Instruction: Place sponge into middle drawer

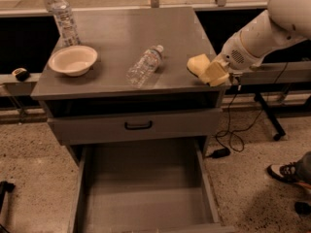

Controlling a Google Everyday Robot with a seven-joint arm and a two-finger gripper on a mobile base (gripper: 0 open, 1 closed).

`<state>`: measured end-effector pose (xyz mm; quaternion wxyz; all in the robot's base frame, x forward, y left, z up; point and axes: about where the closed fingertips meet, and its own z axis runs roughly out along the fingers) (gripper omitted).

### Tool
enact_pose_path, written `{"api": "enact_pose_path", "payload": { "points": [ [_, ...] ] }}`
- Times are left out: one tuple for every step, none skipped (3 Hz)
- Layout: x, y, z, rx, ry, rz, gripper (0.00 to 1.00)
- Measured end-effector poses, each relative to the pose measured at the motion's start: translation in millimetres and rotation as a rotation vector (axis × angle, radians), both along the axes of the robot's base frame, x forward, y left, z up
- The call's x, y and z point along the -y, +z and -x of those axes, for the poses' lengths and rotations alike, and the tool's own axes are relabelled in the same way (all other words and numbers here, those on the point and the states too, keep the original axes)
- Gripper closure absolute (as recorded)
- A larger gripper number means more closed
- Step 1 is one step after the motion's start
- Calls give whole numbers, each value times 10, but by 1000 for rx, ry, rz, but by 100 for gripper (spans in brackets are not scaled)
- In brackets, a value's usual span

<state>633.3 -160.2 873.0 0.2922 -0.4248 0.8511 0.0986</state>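
Countertop (121, 33): bowl (73, 60), bottles (145, 64), sponge (198, 64) in fingers (217, 74).

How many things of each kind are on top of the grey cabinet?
Clear plastic water bottles: 2 (upright bottle, tipped-over bottle)
Pale round bowl: 1
Pale yellow foam sponge: 1, in the gripper at the right edge
Total: 4
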Motion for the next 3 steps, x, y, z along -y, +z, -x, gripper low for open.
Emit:
{"api": "enact_pose_path", "payload": {
  "points": [
    [-39, 52, 412, 59, 120, 38, 100],
    [-204, -537, 723, -11, 248, 136, 100],
    [-385, -954, 905, -32, 416, 196, 100]
  ]
}}
